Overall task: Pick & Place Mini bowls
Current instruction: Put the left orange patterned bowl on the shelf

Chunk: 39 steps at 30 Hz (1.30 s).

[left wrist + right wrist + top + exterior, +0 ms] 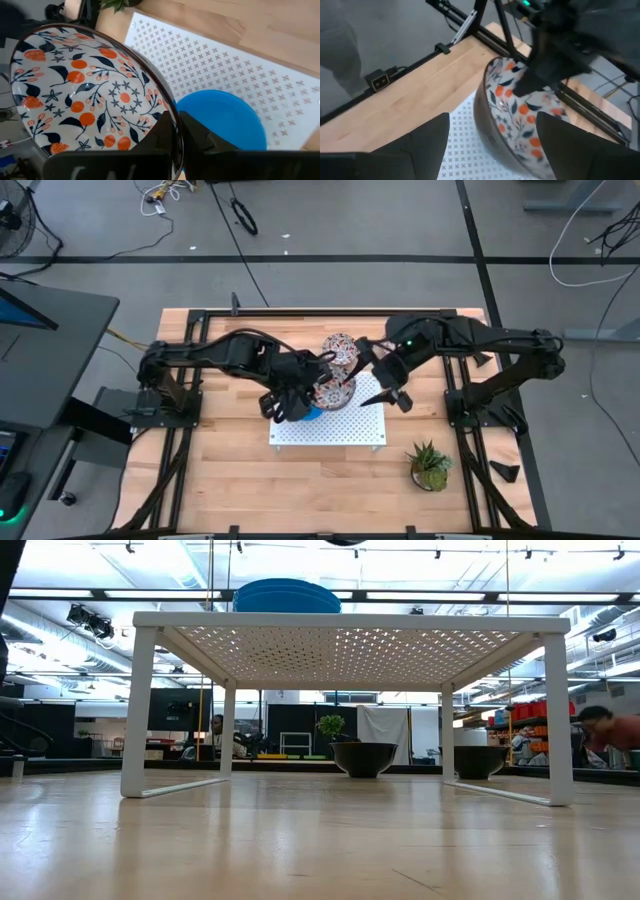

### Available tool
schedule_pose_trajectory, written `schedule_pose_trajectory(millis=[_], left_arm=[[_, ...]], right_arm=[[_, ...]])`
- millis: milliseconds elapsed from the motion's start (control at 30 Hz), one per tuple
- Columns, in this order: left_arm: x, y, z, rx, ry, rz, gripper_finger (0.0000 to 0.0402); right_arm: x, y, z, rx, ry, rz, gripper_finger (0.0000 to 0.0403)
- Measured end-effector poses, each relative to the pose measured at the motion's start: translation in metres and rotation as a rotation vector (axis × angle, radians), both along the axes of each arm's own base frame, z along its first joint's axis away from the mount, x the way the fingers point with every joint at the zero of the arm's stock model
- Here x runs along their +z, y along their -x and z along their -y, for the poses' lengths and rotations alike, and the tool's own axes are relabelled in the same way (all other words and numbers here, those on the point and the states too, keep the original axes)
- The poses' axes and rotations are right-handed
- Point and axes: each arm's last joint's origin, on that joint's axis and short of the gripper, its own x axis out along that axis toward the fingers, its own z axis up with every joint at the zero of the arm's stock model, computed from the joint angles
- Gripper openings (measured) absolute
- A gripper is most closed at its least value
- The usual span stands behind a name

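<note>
From above, the left gripper [318, 376] pinches a floral bowl's [334, 391] rim over the white board's [350, 427] back edge, a blue bowl [305, 414] at its left edge; the right wrist view shows the right gripper [492, 142] spread beside that floral bowl.

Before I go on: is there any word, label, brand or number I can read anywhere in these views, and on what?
None can be read.
Floral bowl, held by the left gripper: pattern only, no lettering.
Blue bowl and white perforated board: no markings.
Small tag on the table frame in the right wrist view: too small to read.
Room behind the table in the low view: nothing legible.
</note>
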Motion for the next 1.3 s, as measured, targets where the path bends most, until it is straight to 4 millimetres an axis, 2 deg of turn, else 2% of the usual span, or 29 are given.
schedule_pose_trajectory(millis=[200,333,533,700,867,1067,1300], left_arm=[[0.002,-0.002,0.002,-0.023,0.030,-0.006,0.0013],[0.002,0.000,0.003,-0.036,0.064,-0.029,0.0013],[0.000,0.004,0.005,-0.035,0.101,-0.078,0.0013],[0.000,0.003,0.006,-0.033,0.115,-0.073,0.0013],[0.000,0.004,0.008,-0.048,0.164,-0.084,0.0013],[0.000,0.005,0.012,-0.063,0.193,-0.097,0.0013],[0.000,0.006,0.016,-0.064,0.198,-0.092,0.0032]], right_arm=[[-0.011,-0.011,-0.010,0.052,0.089,-0.013,0.0299],[-0.013,-0.012,-0.014,0.091,0.152,0.002,0.0279],[-0.014,-0.012,-0.018,0.107,0.247,0.030,0.0221],[-0.017,-0.016,-0.018,0.106,0.246,0.011,0.0162],[-0.023,-0.024,-0.019,0.111,0.250,0.009,0.0119],[-0.023,-0.025,-0.027,0.156,0.268,0.029,0.0065],[-0.023,-0.024,-0.033,0.183,0.269,0.034,0.0037]])
